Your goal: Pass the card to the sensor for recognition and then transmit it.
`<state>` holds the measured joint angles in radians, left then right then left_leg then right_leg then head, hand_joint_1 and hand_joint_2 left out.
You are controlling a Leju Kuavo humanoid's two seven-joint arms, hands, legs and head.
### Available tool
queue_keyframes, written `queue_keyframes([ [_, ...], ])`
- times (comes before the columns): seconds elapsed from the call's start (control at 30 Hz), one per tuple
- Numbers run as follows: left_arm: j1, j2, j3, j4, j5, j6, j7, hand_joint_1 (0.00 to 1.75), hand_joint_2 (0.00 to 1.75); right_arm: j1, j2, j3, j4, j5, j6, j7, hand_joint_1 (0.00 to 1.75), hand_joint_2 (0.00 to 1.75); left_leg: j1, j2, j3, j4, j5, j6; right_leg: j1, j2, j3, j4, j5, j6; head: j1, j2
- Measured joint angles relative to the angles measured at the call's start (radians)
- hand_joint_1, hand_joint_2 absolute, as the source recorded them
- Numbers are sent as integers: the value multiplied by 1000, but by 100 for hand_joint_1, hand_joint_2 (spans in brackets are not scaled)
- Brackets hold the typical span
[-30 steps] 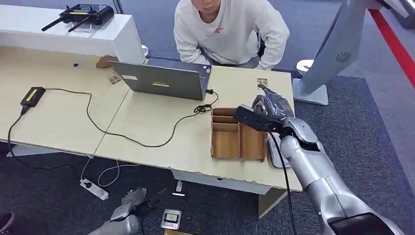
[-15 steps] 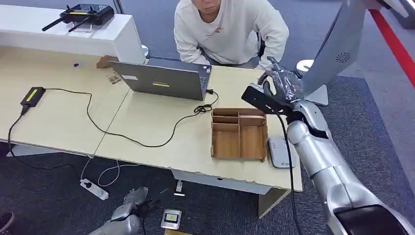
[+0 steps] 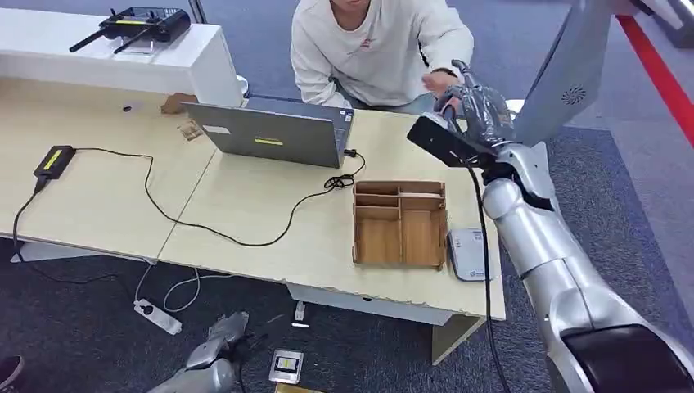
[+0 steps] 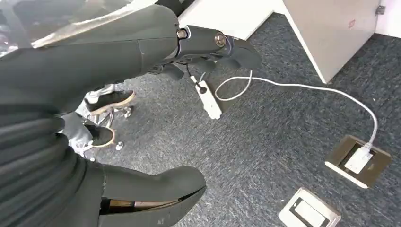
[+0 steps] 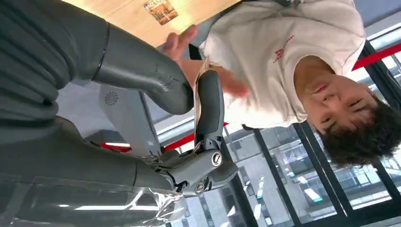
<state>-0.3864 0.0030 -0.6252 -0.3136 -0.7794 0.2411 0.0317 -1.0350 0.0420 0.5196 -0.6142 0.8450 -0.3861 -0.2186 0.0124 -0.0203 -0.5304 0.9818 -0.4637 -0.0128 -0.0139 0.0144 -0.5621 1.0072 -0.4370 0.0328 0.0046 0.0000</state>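
Note:
My right hand [image 3: 479, 110] is raised over the far right corner of the desk. It pinches a thin pale card [image 5: 198, 92], seen edge-on between the thumb [image 5: 142, 71] and a dark finger [image 5: 209, 101]. A person in a white top [image 3: 376, 49] sits across the desk, and their hand [image 3: 442, 80] reaches up to the card. The sensor [image 3: 469, 254], a flat grey-white pad, lies on the desk to the right of a wooden organizer [image 3: 400, 223]. My left hand [image 3: 211, 356] hangs low beside the desk with its fingers [image 4: 217, 45] apart, holding nothing.
A grey laptop [image 3: 274, 135] stands open mid-desk, its black cable [image 3: 205, 225] running to a black box [image 3: 54, 160]. A second patterned card [image 5: 161, 9] lies on the desk below my right hand. A white monitor stand [image 3: 556, 90] rises on the right. A power strip [image 4: 208, 97] lies on the carpet.
My right hand rose from over the organizer and moved away toward the person, uncovering the sensor. The person's hand came up to meet the card.

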Motion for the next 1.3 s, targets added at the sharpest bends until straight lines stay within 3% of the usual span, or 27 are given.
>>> queue_keyframes([
  [0.4,0,-5,0,0,-18,-19,10,0,175,-59,11,-8,53,50,6,-3,175,175,0,0,-1,0,0,0,0,0,-1,0,0,0,0,0],
  [0.6,-3,-10,0,0,-27,-32,13,0,175,-137,13,-5,118,87,59,30,175,175,0,0,-1,0,0,0,0,0,-1,0,0,0,-1,0],
  [0.63,-3,-10,0,0,-31,-36,15,0,175,-143,13,-5,126,87,64,34,77,175,0,0,-1,0,0,0,0,0,-1,0,0,0,0,0],
  [0.67,-3,-11,0,0,-34,-39,17,0,175,-145,13,-4,132,87,66,36,0,175,0,0,-1,0,0,0,0,0,-1,0,0,0,0,0],
  [0.9,-6,-12,-3,0,-57,-42,24,0,175,-145,3,-2,167,83,42,48,0,175,0,0,0,0,0,0,0,0,-1,0,0,0,0,0],
  [1.3,-7,-12,-3,0,-53,-35,11,0,175,-146,-26,-33,160,-29,27,-1,0,175,0,0,0,0,0,0,0,0,0,0,0,0,0,0],
])
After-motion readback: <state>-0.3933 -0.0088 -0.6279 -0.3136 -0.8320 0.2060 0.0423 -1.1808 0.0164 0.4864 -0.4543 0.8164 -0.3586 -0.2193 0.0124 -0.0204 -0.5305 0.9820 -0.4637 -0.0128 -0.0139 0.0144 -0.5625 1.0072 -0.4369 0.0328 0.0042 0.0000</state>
